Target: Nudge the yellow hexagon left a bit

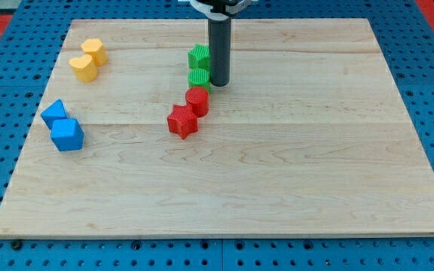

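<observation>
Beside the green blocks (199,66): my tip (219,83), well apart from the yellow hexagon (94,50).
No hand fitted; approach the hexagon's right face, push left briefly.

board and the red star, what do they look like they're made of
Board: looks like pale wood, matte, with grain streaks and lengthwise plank seams. Red star: probably plastic, maybe 3D-printed; uniform colour, fine ridges on its sides, though too small to be sure.
</observation>
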`<state>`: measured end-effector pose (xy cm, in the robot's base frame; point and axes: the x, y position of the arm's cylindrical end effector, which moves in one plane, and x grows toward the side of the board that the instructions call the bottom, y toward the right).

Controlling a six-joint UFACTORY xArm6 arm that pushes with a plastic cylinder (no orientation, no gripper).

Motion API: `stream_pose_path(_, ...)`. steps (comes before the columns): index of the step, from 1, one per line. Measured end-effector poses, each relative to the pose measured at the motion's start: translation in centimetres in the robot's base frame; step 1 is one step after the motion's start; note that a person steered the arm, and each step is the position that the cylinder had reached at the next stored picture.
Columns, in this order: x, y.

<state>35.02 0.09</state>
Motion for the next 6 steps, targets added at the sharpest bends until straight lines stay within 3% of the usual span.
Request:
stream_pose_path(3,-5.4,1.8)
stream_pose_path(4,-9.8,-3.1)
stream_pose_path(5,-10.7,-12.9)
stream_pose_path(6,-9.1,-18.1)
